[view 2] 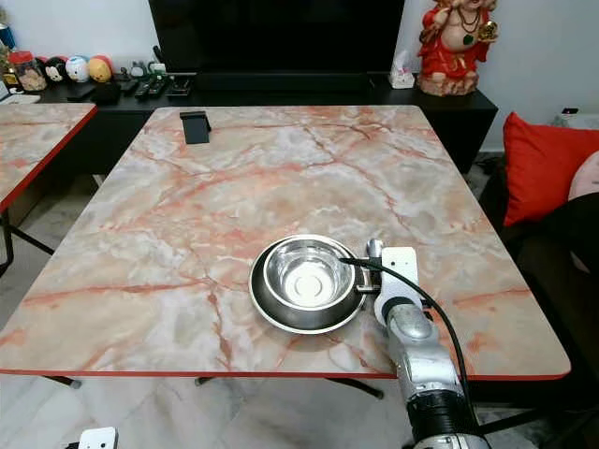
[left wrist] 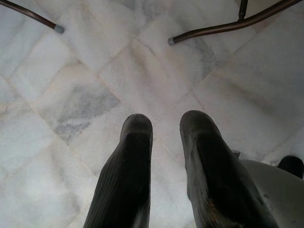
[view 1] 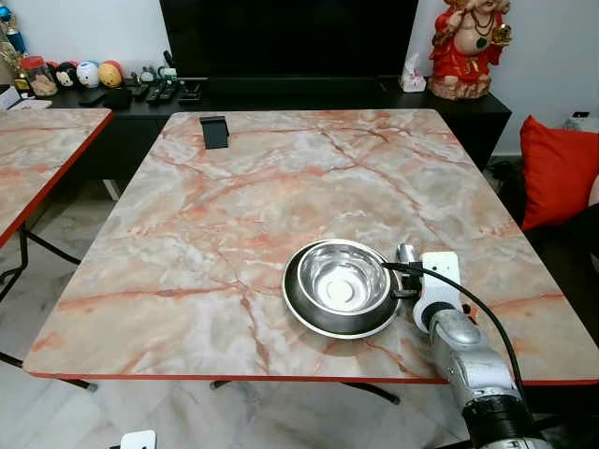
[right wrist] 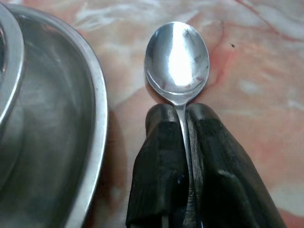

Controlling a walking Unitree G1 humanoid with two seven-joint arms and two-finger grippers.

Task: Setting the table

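A steel bowl (view 1: 342, 279) sits inside a steel plate (view 1: 301, 310) near the front right of the marble table (view 1: 234, 215). Just to the right of the plate, my right gripper (right wrist: 182, 111) is shut on the handle of a steel spoon (right wrist: 177, 57). The spoon points away from me, low over the tabletop beside the plate's rim (right wrist: 97, 95). I cannot tell whether it touches the table. The spoon's tip (view 1: 404, 253) pokes out beyond the white wrist mount. My left gripper (left wrist: 166, 124) hangs idle over the floor, fingers apart and holding nothing.
A black stand (view 1: 214, 131) is at the table's far left. A second marble table (view 1: 37, 159) stands to the left. A red cushion (view 1: 559, 168) lies to the right. Behind are a dark console (view 1: 140, 94) with remotes and a red statue (view 1: 468, 47).
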